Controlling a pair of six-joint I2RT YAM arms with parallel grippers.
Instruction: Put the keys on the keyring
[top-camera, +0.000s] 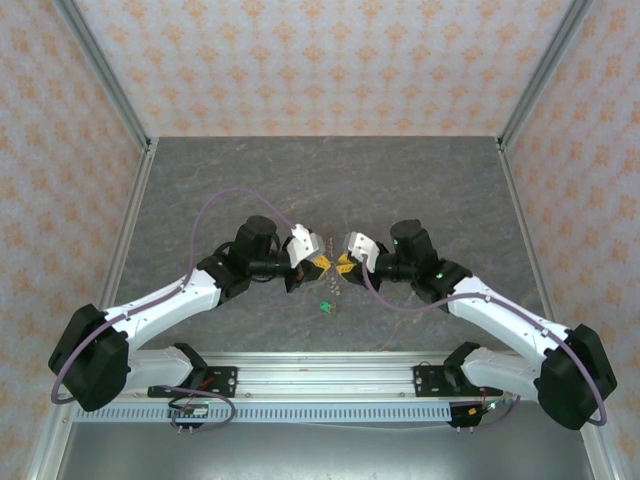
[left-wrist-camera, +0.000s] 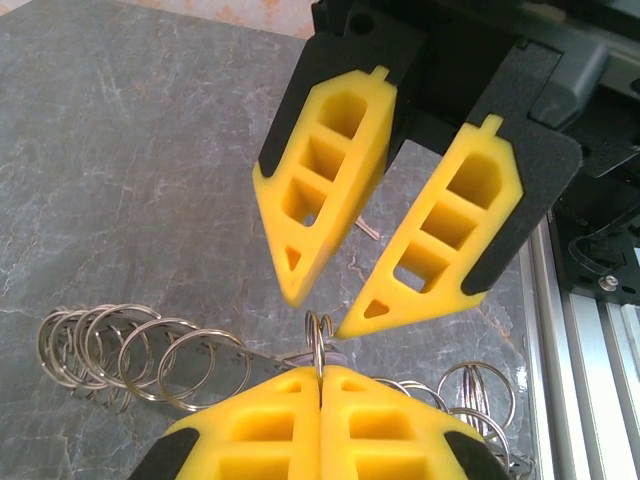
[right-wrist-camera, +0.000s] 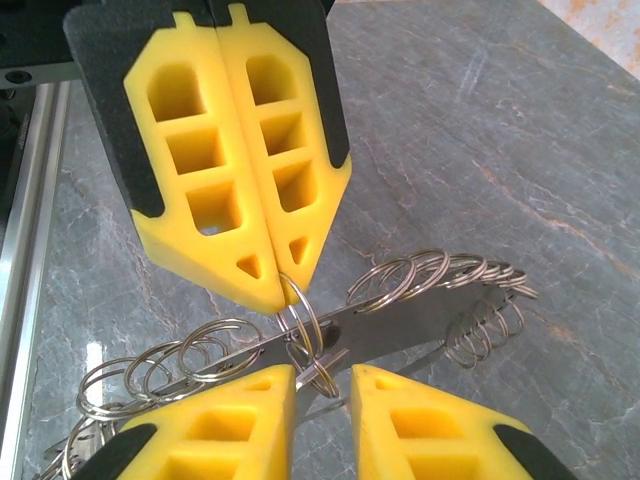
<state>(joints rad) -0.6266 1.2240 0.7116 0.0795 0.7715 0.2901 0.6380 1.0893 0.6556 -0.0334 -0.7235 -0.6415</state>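
One split ring (right-wrist-camera: 300, 318) is pinched mid-frame by the left gripper (right-wrist-camera: 281, 292); the right gripper (right-wrist-camera: 322, 372) is spread. One green tag (top-camera: 326, 306) is seen.

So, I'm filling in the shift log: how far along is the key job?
Done: the left gripper is shut on a split ring. In hand: the right gripper, jaws open, faces it at that ring, beside the strip of rings. Left: no key can be made out on the ring yet; the green tag lies apart, nearer the bases.
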